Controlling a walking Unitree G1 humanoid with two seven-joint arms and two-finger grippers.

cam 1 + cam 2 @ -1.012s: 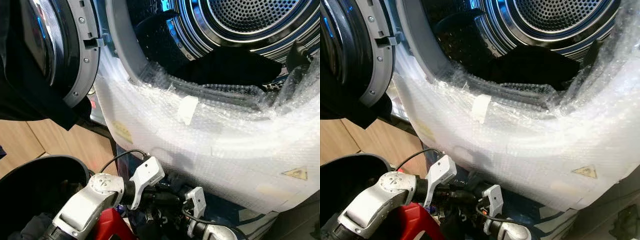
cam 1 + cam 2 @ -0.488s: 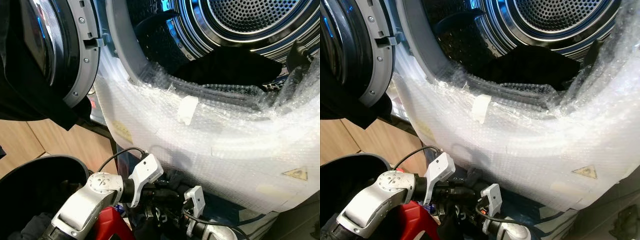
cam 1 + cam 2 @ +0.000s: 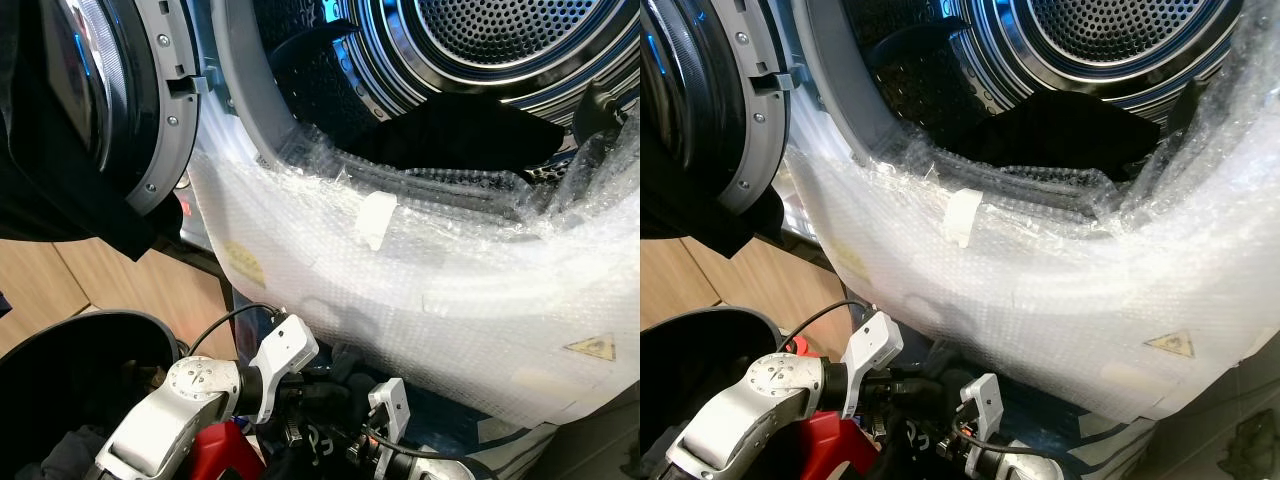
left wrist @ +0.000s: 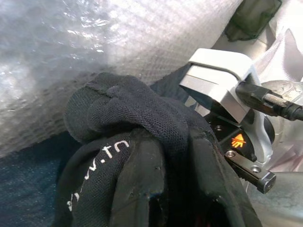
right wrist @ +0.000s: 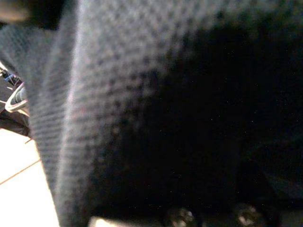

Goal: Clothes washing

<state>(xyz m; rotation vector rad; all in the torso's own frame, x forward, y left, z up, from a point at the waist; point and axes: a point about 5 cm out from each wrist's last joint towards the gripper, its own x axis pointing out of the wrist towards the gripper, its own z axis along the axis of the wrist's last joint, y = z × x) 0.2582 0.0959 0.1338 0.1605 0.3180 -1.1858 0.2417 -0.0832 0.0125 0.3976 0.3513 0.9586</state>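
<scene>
Both arms have shifted only a bit vs 0.5–1 s ago; wrists still sit about as high at the foot of the washer (image 3: 420,300), w/ the camera framing basically unchanged, so it's the arms moving, not the head. Left gripper (image 4: 163,189): black fingers pinched on a black mesh garment (image 4: 137,118), white lettering on it, fabric bunched up over the fingertips, right up against the bubble wrap (image 3: 450,290) that covers the washer front. Right gripper (image 3: 335,440) is close alongside the left, just below the wrap's lower edge; its wrist cam is smothered by dark knit cloth, so can't tell if its fingers are spread or closed, prob in contact w/ the same garment. Drum (image 3: 500,40) is open, door (image 3: 110,100) swung to the robot's left, and a dark item (image 3: 470,135) already lies at the drum mouth. Black basket (image 3: 90,350) sits bottom-left w/ more dark laundry inside, a red thing (image 3: 215,455) next to it under the left arm. Read: grip on the garment looks secure, but it's low, well under the door opening, so the load step isn't done. Next needs a lift up and over the wrapped rim into the drum. Risk: cloth snagging on the wrap or trailing out over the lip.
</scene>
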